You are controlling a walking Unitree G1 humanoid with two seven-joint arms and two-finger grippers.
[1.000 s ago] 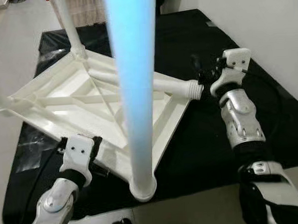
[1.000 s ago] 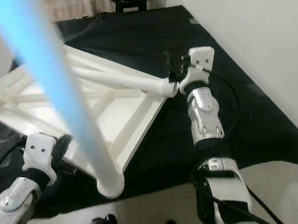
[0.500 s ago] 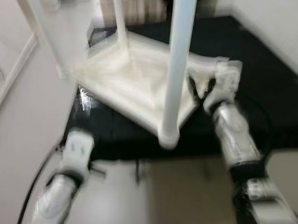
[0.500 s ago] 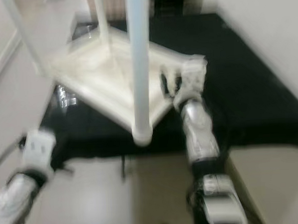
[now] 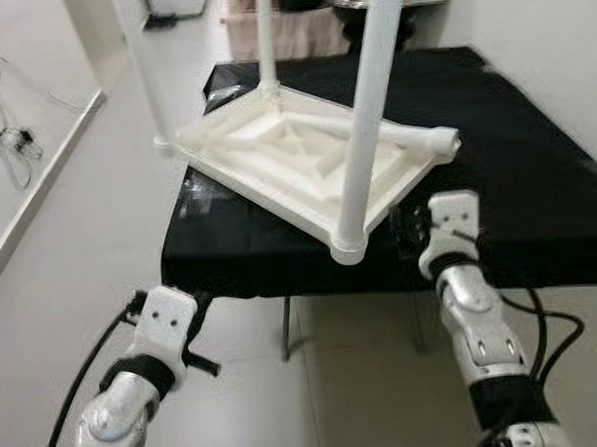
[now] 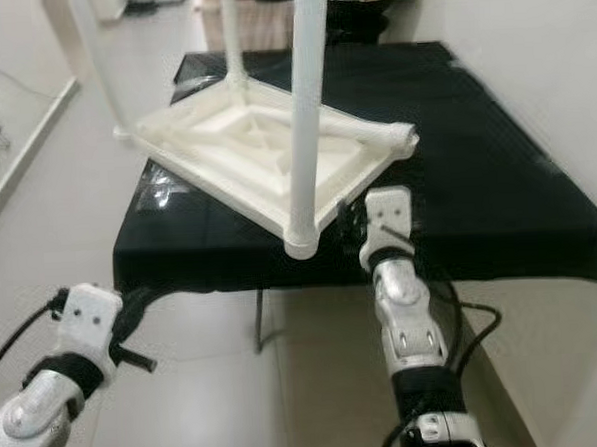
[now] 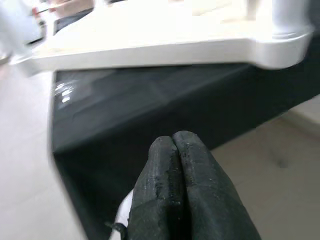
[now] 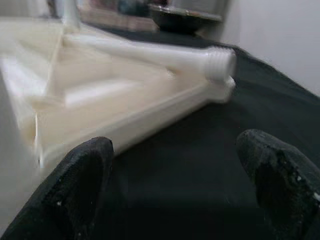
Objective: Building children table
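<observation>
A white children's table top (image 5: pixel 267 197) lies upside down and tilted on a black-covered table (image 5: pixel 521 172). Three white legs stand up from its corners, the nearest one (image 5: pixel 361 110) at the front corner. A loose white leg (image 5: pixel 414 135) with a threaded end (image 8: pixel 220 62) lies across the top, pointing right. My right gripper (image 5: pixel 409 230) is open at the black table's front edge, below the top's right corner, holding nothing. My left gripper (image 7: pixel 174 145) is shut and empty, a little above table height in front of the black table's left corner.
Pale tiled floor (image 5: pixel 78 225) spreads left of and in front of the black table. A white wall (image 5: pixel 559 40) runs along the right. Cables (image 5: pixel 14 148) hang on the wall at far left. Dark furniture stands behind the table.
The camera has pulled back, so the whole table now shows farther off. My right gripper has left the loose leg's threaded end, and my left gripper has moved away from the top's near edge.
</observation>
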